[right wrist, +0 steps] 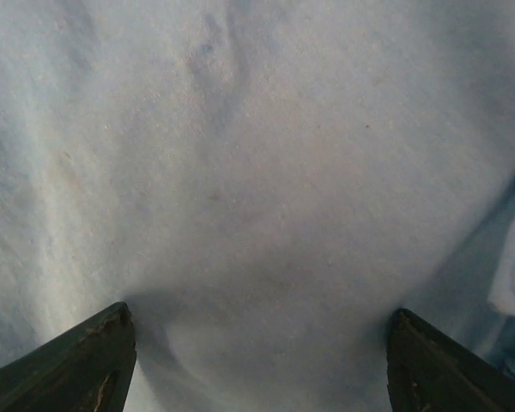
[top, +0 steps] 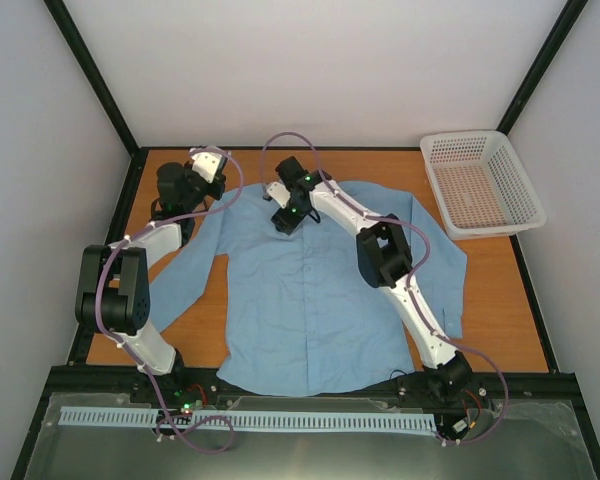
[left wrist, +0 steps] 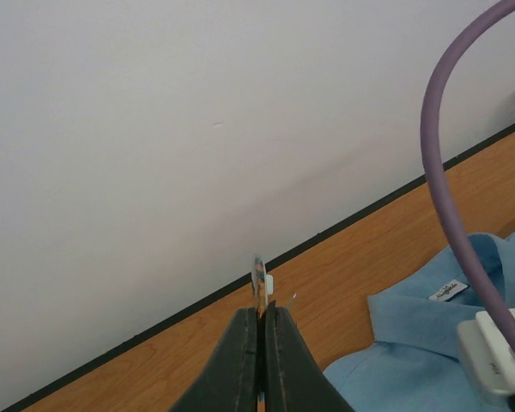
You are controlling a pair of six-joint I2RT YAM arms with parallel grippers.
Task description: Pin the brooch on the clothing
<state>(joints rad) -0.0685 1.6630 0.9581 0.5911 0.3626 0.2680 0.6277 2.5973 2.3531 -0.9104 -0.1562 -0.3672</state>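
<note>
The light blue shirt (top: 310, 300) lies flat on the wooden table, collar toward the back. My left gripper (top: 180, 190) is off the shirt's left shoulder, near the back left corner. In the left wrist view it (left wrist: 261, 313) is shut on the brooch (left wrist: 260, 279), a small disc seen edge-on sticking up from the fingertips, above bare wood to the left of the collar (left wrist: 429, 326). My right gripper (top: 290, 220) is open just below the collar. Its fingers (right wrist: 86, 360) straddle plain shirt cloth (right wrist: 257, 172) at close range.
A white mesh basket (top: 480, 185) stands at the back right corner. Black frame rails run along the table's edges, and white walls close in the back and sides. A purple cable (left wrist: 438, 172) and the right arm's white wrist housing (left wrist: 498, 352) show beside the collar.
</note>
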